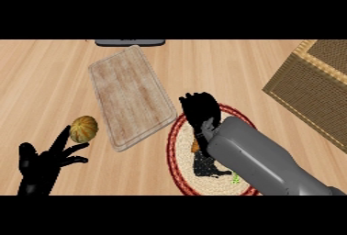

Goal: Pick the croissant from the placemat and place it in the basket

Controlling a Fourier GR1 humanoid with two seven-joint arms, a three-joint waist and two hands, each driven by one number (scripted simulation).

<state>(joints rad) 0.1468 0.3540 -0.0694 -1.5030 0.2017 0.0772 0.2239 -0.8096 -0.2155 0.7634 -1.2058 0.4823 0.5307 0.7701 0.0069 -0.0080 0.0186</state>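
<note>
Right robot hand (199, 111) curls down over the placemat (177, 151); croissant (195, 146) peeks beneath it, grip uncertain.

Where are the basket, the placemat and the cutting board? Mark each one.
basket (318, 87): head view, on its woven side wall.
placemat (177, 156): head view, on its red left rim.
cutting board (132, 98): head view, on the middle of its wooden top.
</note>
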